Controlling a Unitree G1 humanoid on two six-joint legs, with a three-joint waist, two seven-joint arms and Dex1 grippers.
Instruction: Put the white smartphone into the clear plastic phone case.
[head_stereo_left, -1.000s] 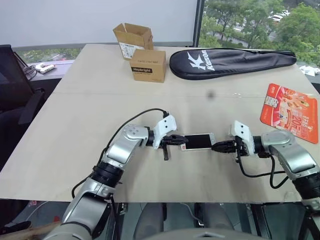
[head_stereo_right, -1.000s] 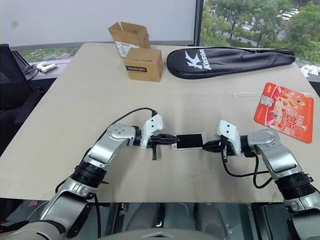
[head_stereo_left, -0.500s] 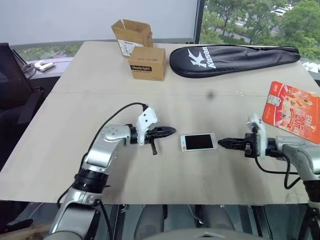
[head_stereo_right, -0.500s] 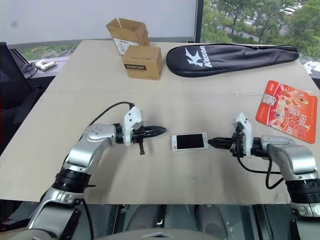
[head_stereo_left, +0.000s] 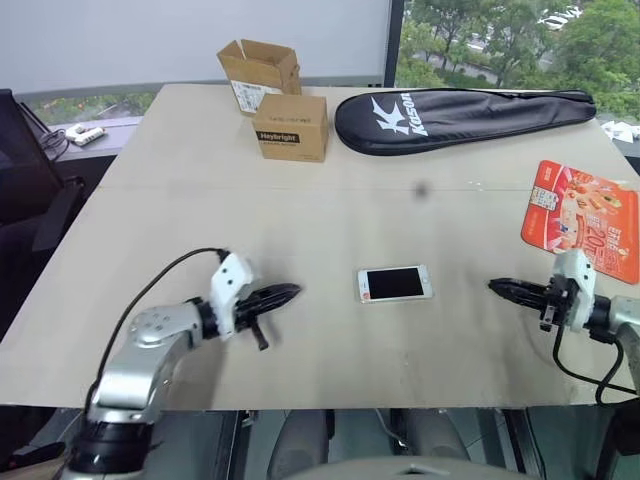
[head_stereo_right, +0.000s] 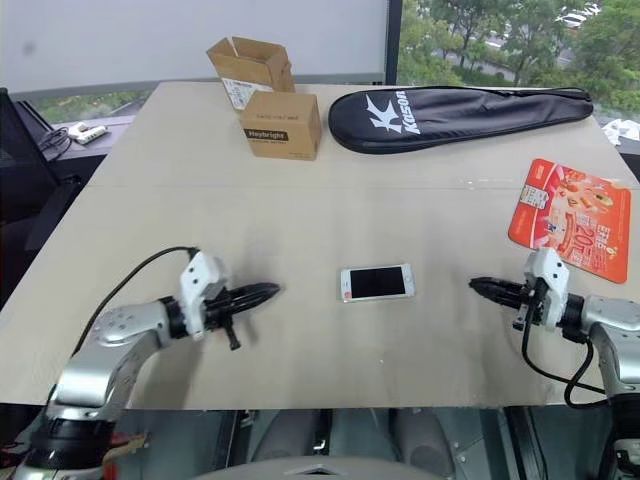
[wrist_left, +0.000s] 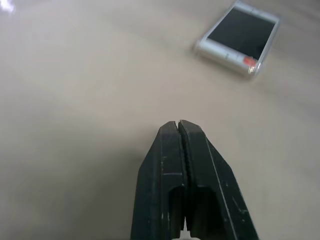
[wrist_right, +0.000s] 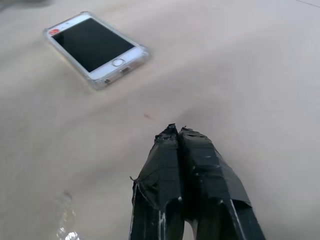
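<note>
The beige table (head_stereo_left: 200, 200) carries everything. At its 1 o'clock edge lies a black racket cover (head_stereo_left: 460, 112) with white lettering. At 11 o'clock sits an open cardboard box (head_stereo_left: 258, 72), and just in front of it a closed brown carton (head_stereo_left: 292, 128) with a dark label. At 3 o'clock, by the table's edge, lies a red printed flyer (head_stereo_left: 582, 220).

The left gripper (head_stereo_left: 290, 291) hangs low over the table at 8 o'clock, pointing toward the centre, its two black fingers pressed together with nothing between them, as the left wrist view shows (wrist_left: 178, 125). The right gripper (head_stereo_left: 497, 287) sits at 4 o'clock, pointing back toward the centre, its taped fingers likewise closed on nothing.

Between them, well apart from both, the white smartphone (head_stereo_left: 395, 284) lies flat, screen up, near the table's middle. The clear plastic phone case (wrist_right: 143, 51) wraps round its edges, its glossy corners showing just outside the white bezel
</note>
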